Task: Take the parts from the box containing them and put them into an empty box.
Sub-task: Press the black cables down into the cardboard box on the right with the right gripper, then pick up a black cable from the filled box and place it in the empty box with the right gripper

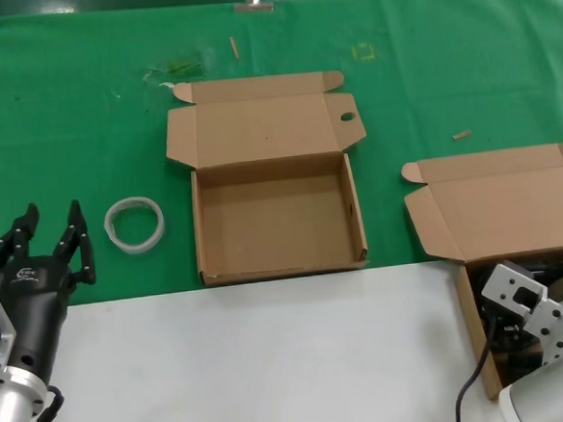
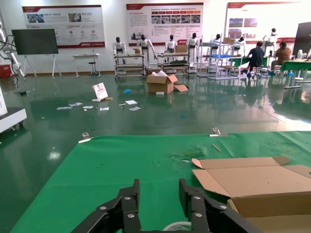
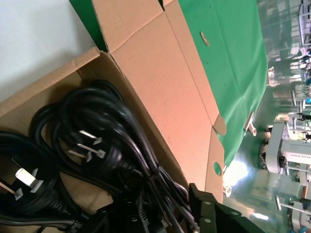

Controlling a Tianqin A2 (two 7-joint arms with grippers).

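my right pincer (image 1: 507,326) was down inside the box of black cables (image 3: 97,160) at the table's right front corner; i could not tell if it was open or closed. my left pincer (image 1: 50,239) sat open near the left edge, beside a white ring (image 1: 135,224). the empty box (image 1: 274,221) lay mid-table.

A robot lab or exhibition hall. Humanoid robots (image 2: 144,46) line racks under wall posters (image 2: 164,22) (glossy green floor).
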